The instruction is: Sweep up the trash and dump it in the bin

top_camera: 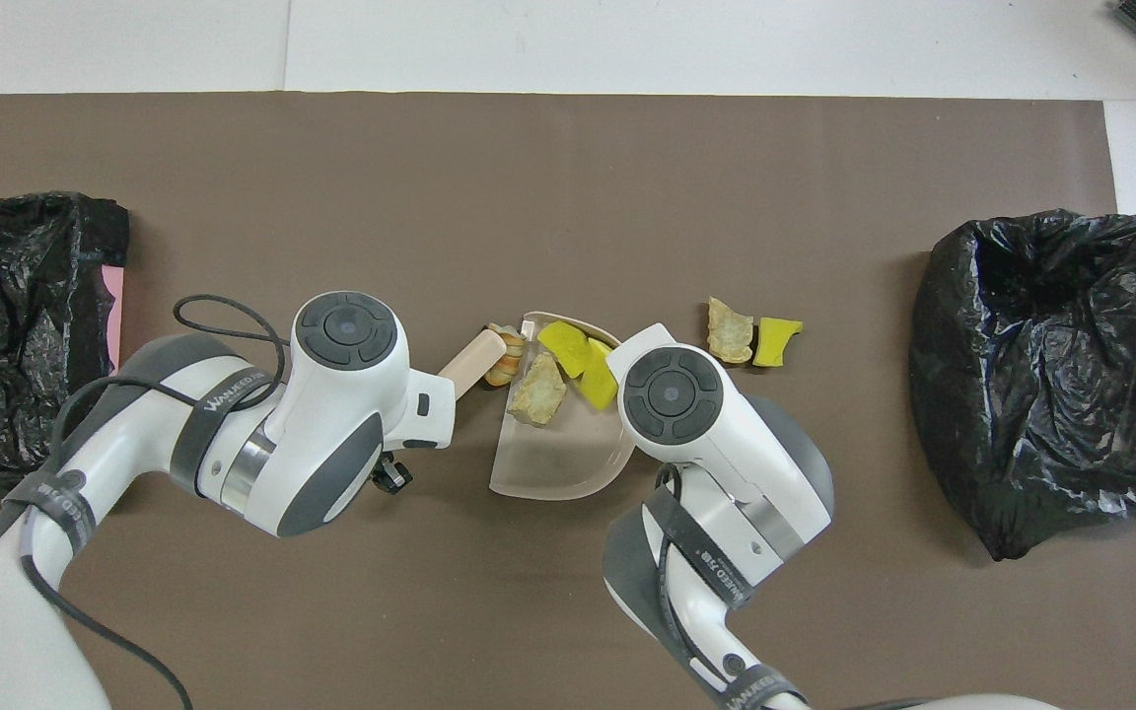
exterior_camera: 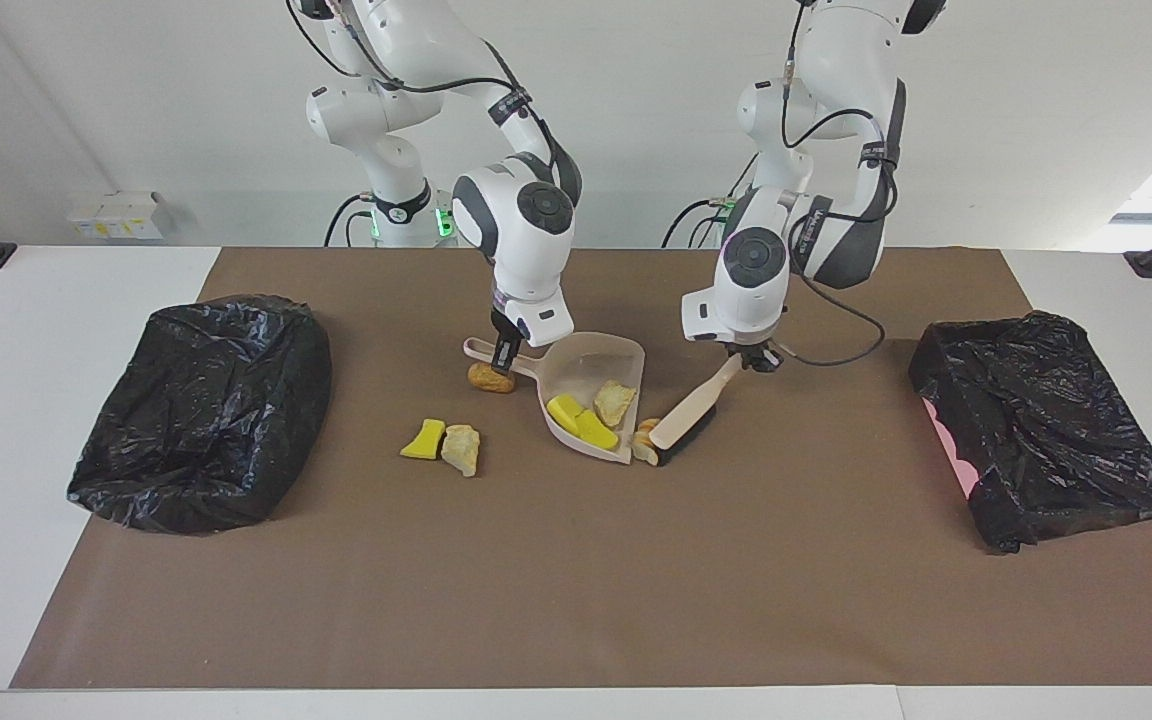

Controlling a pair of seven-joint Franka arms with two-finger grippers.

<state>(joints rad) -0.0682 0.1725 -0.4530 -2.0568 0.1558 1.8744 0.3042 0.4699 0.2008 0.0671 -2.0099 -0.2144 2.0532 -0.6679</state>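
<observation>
- Facing view: right end effector (exterior_camera: 506, 352) clenched on the dustpan (exterior_camera: 591, 400) handle, pan resting tilted on the desk (exterior_camera: 576, 580), its mouth turned sideways, toward the brush.
- Left end effector (exterior_camera: 756, 358) grasping the brush (exterior_camera: 688, 420) by its handle tip; bristle end down at the pan's lip.
- Trash: two yellow bits (exterior_camera: 581, 420) and a beige chunk (exterior_camera: 614, 402) already in the pan. A striped piece (exterior_camera: 645, 440) sits wedged between brush and pan lip.
- Brown lump (exterior_camera: 490, 377) on the desk just under the handle. Yellow bit (exterior_camera: 424, 439) and beige chunk (exterior_camera: 462, 449) touching each other, loose, toward the right arm's end.
- Bins (exterior_camera: 201, 410), (exterior_camera: 1046, 430), black-lined, one at each end of the desk.
- Overhead view: right arm hides the handle and the lump. The pan (top_camera: 558, 463) shows its clear back wall; yellow bits (top_camera: 578, 360) and chunk (top_camera: 538, 390) at its mouth. Loose pair (top_camera: 753, 337) beside the pan, toward the bin (top_camera: 1041, 375).
- Judgement: sweeping step, about half done. Next calls for a short brush stroke to push the striped piece in, then shifting brush or pan to collect the three strays before any dump.
</observation>
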